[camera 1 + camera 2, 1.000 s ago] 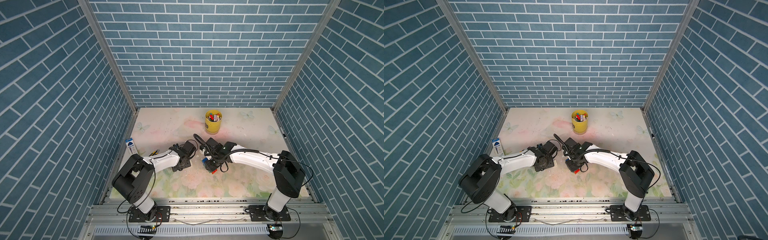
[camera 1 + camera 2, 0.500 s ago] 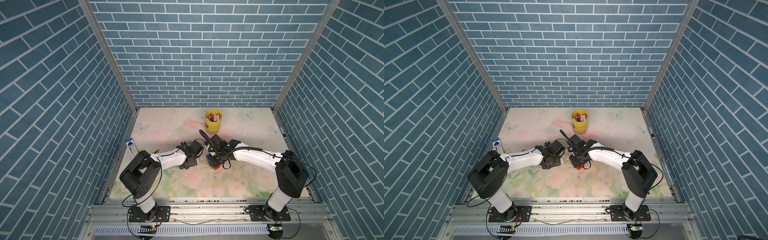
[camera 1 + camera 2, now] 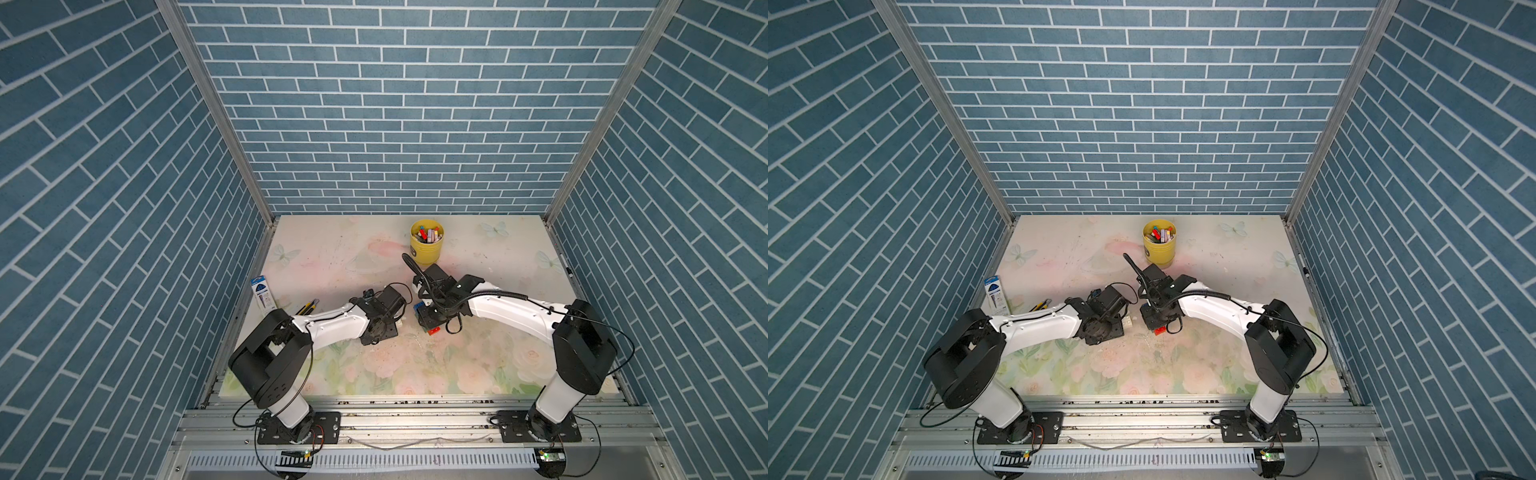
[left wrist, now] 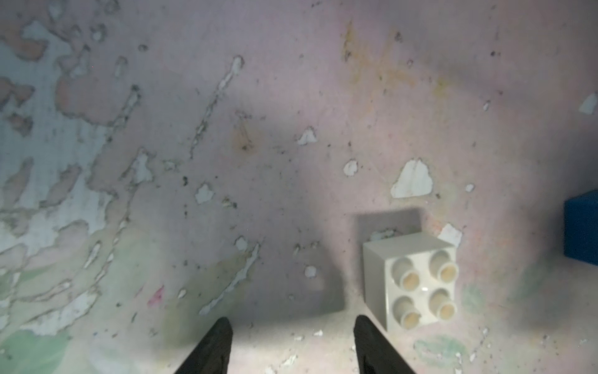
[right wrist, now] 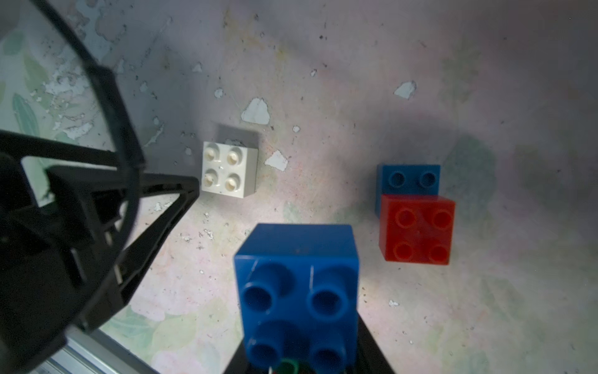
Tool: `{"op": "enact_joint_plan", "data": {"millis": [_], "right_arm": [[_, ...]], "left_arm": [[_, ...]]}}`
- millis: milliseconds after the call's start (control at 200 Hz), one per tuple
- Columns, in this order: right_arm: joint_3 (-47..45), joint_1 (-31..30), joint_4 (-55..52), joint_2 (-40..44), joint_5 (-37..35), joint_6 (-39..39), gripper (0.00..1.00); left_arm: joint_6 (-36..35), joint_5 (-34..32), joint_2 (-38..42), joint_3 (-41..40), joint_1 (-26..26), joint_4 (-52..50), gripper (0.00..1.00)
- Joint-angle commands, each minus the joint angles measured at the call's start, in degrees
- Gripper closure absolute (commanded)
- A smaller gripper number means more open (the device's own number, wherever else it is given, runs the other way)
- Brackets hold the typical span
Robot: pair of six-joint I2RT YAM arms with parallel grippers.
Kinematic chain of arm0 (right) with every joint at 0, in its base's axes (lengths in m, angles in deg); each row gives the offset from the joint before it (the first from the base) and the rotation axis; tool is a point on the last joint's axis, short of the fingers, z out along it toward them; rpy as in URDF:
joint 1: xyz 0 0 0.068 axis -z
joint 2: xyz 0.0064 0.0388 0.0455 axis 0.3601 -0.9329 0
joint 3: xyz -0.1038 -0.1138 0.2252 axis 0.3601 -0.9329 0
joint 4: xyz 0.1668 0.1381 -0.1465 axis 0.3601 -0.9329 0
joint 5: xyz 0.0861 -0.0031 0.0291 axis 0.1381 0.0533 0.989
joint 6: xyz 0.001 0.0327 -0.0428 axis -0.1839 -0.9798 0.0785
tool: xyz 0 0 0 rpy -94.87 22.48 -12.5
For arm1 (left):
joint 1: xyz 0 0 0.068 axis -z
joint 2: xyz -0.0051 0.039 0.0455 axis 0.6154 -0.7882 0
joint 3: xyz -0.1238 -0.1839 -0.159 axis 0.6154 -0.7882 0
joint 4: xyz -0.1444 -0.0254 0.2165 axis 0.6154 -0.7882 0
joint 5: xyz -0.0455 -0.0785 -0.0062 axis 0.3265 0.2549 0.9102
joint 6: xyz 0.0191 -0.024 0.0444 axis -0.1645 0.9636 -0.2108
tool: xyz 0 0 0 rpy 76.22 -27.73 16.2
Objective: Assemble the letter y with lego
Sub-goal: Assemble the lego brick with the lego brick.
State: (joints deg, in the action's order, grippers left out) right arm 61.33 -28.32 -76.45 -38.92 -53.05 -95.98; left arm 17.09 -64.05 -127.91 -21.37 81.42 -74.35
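Observation:
My right gripper [image 5: 299,356] is shut on a blue lego brick [image 5: 297,291], studs toward the camera, with a bit of green showing behind it. On the mat beside it lies a red brick [image 5: 417,228] stacked on another blue brick [image 5: 409,179]. A white brick [image 4: 411,285] sits studs-up just outside one finger of my left gripper [image 4: 291,327], which is open with only bare mat between its fingers. In both top views the two grippers meet mid-table, left [image 3: 392,326] and right [image 3: 428,318], with the white brick [image 3: 1127,322] between them and red [image 3: 1158,331] peeking out below the right one.
A yellow cup [image 3: 427,243] of coloured sticks stands behind the grippers. A blue-and-white packet [image 3: 262,297] and a yellow-black knife [image 3: 307,308] lie near the mat's left edge. The mat [image 3: 478,365] is worn and flaked; metal rails run along its sides.
My left gripper has moved right, toward the white brick and the right gripper. The right gripper has shifted only slightly and still holds the blue brick.

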Motion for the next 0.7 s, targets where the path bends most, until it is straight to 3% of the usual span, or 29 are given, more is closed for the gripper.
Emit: {"op": "enact_joint_plan", "data": {"millis": [0, 205, 490, 695], "right_arm": [[3.03, 0.17, -1.56, -1.5, -0.14, -2.58, 0.68], [7.17, 0.19, -3.01, -4.6, 1.93, -3.46, 0.68], [17.27, -1.38, -9.03, -12.64, 2.19, -5.02, 0.68], [24.15, -2.95, -12.86, -19.01, 1.89, -6.81, 0.69]], "left_arm": [[1.47, -0.45, 3.78, -2.12, 0.16, -2.21, 0.37], [2.14, -4.42, 13.59, -5.78, -1.01, -7.83, 0.36], [2.37, -4.86, 27.56, -12.89, -5.58, -12.87, 0.36], [3.06, -3.32, 31.07, -16.46, -6.48, -12.29, 0.36]]}}
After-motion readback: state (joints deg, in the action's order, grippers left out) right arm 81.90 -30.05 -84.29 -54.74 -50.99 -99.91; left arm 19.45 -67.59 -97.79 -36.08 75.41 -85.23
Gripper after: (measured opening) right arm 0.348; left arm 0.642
